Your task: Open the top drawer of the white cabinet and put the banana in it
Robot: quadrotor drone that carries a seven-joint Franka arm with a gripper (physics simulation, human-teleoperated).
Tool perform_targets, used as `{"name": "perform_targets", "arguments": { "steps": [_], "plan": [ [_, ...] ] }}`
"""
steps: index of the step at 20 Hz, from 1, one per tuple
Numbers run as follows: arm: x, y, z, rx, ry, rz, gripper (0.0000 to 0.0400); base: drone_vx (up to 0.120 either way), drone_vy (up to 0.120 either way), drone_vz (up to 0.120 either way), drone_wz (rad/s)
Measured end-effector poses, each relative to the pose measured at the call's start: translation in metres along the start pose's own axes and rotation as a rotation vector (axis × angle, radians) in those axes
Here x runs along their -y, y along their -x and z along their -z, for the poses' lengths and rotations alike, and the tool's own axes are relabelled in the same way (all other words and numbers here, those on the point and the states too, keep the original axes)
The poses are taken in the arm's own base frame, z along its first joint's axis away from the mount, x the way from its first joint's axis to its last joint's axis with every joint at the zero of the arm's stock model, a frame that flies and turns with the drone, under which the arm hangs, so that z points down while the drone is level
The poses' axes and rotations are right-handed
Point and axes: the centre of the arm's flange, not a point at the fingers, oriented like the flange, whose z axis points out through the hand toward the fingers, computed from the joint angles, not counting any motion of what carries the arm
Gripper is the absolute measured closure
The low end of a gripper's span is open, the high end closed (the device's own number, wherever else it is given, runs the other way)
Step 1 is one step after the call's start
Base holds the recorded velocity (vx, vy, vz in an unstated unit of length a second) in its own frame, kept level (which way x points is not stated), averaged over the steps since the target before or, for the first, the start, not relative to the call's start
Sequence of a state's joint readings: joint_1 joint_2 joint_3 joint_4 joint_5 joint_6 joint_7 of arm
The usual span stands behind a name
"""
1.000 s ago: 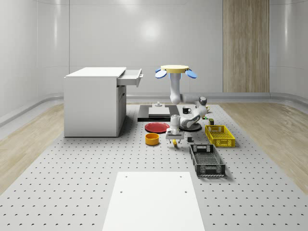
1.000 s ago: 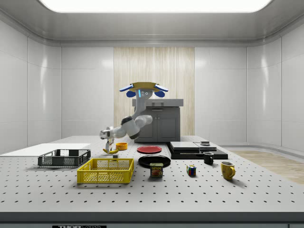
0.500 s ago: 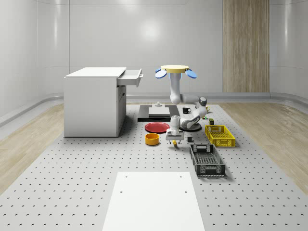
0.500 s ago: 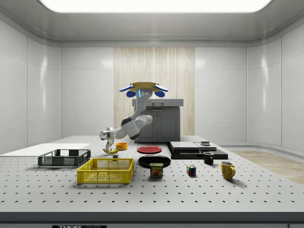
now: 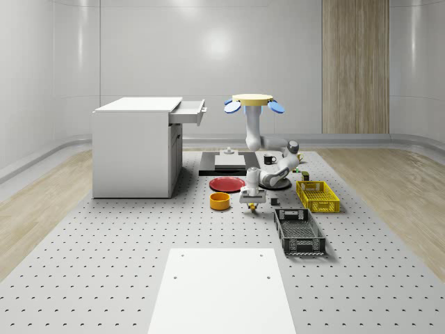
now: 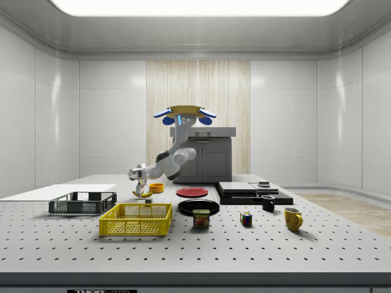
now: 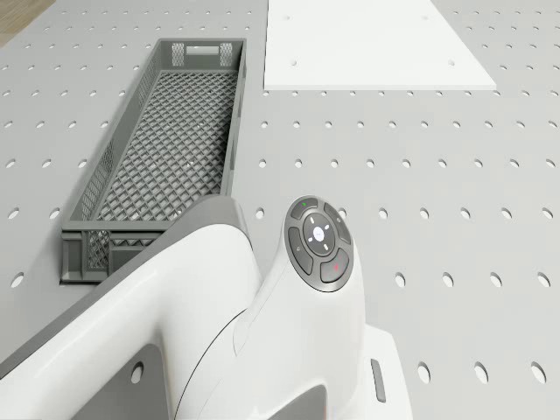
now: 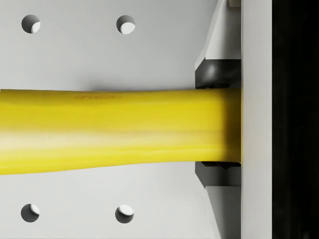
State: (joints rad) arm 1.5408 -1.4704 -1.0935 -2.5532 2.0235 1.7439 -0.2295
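Yellow banana (image 8: 114, 130) is seen in the wrist view clamped between the two dark finger pads (image 8: 215, 74), one above and one below it, over the perforated table (image 8: 75, 55) — the gripper (image 5: 253, 202) is closed on the fruit. In the whole-scene view the gripper is pointed downward just above the table, between the orange bowl (image 5: 220, 201) and the grey mesh crate (image 5: 299, 232), with the banana (image 5: 253, 206) held low at its tips. In the side view the banana (image 6: 145, 194) is seen just under the gripper (image 6: 142, 189), close to the table surface; whether it is touching the table cannot be told.

The drone (image 5: 253, 101) is hovering well above the table, over the area beside the black slab (image 5: 226, 164), and the white arm (image 5: 254, 136) is bent down and forward from it. In the drone view the arm's wrist housing (image 7: 289, 332) is seen next to the grey mesh crate (image 7: 157, 149) and short of the white board (image 7: 376, 44).

The white cabinet (image 5: 135, 147) is standing at the whole-scene view's left, well apart from the gripper, and its top drawer (image 5: 189, 111) is pulled out. A red plate (image 5: 227, 184) is lying between the cabinet and the gripper — a yellow crate (image 5: 317, 195) is set on the gripper's other side
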Motion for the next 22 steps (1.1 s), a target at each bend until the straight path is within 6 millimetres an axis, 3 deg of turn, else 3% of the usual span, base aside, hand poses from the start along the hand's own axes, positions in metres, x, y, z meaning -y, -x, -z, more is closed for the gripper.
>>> {"name": "perform_targets", "arguments": {
  "steps": [4,9,15,22],
  "plan": [
    [0.000,0.000,0.002,-0.001,0.002,-0.021,0.0210,0.000,0.000,0.000,0.000],
    [0.000,0.000,0.018,-0.001,0.003,-0.032,0.0210,0.000,0.000,0.000,0.000],
    [0.000,0.000,0.037,-0.002,0.003,-0.031,0.0207,0.000,0.000,0.120,0.000],
    [0.000,0.000,0.044,-0.002,0.004,-0.027,0.0207,0.000,0.000,0.120,0.000]
  ]
}}
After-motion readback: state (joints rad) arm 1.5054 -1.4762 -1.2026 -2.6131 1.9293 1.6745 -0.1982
